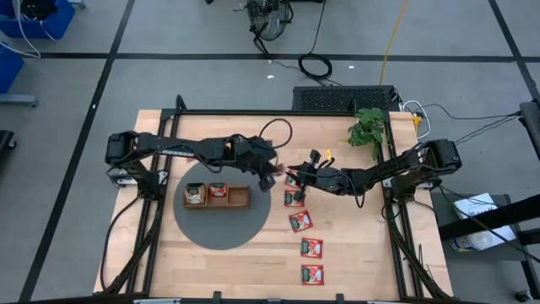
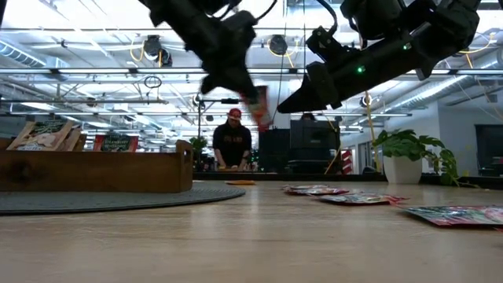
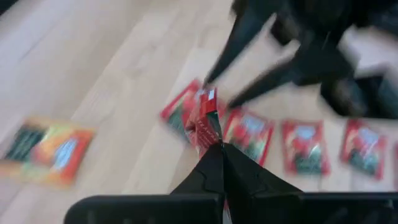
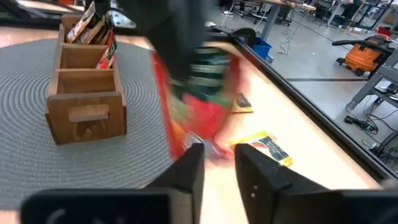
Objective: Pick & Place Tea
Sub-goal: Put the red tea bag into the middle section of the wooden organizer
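Red packet lies nearest low camera, bench edge beside it. Wooden tray on grey mat at left; bare wood in front. Left gripper raised mid-bench, fingers clenched on red tea packet, blurred. Right gripper just beside, fingers slightly parted, empty. Packet row rightward.

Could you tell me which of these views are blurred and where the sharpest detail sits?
High view: sharp throughout. Left wrist view: the row of red tea packets is smeared, while the left gripper, shut on one red packet, stays fairly crisp. Right wrist view: that packet is a red-green smear; the brown wooden three-compartment tray is clearer. Low view: left arm slightly streaked.
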Motion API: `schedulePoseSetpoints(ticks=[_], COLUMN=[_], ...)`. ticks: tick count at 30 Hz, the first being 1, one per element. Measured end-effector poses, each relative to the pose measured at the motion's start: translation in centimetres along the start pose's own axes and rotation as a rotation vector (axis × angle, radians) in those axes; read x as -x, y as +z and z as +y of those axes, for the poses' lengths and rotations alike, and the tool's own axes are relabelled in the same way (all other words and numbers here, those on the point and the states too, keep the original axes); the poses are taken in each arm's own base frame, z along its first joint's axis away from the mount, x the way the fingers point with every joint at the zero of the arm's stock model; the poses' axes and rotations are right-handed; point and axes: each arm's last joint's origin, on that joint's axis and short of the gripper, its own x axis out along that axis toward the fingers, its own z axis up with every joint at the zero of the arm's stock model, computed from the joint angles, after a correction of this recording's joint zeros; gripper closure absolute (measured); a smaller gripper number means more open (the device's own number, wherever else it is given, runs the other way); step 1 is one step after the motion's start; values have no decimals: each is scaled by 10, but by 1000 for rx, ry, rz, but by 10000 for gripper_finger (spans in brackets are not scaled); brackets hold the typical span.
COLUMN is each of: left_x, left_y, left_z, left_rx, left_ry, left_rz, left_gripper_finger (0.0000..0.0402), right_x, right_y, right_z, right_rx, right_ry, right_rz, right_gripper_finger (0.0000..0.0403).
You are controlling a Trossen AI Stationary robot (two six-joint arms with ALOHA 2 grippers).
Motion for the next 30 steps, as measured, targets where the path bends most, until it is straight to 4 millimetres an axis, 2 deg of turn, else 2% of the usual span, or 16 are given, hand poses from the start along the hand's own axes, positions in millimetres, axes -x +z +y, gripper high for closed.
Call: schedulePoseSetpoints(ticks=[2,6,13,16,19,24,30], left_x=[11,47,90,95,98,93,85], left_y=[-2,-11,-55,-76,-87,-109,-134], left_z=[-3,-13,-38,-43,-45,-36,-23], left_rx=[-20,-106,-280,-311,-278,-211,-167], left_ry=[36,98,176,193,159,107,154], left_rz=[13,79,340,436,472,524,606], left_gripper_finger=[398,399,400,400,400,401,401], right_x=[0,0,0,0,0,0,0], right_y=[0,-1,-2,-2,-2,-2,-2], right_z=[0,0,0,0,0,0,0], right_rx=[1,2,11,12,12,11,11], right_ry=[0,0,1,1,1,1,3], right_rz=[1,9,23,23,23,23,22], right_gripper_finger=[296,271,263,267,269,269,272])
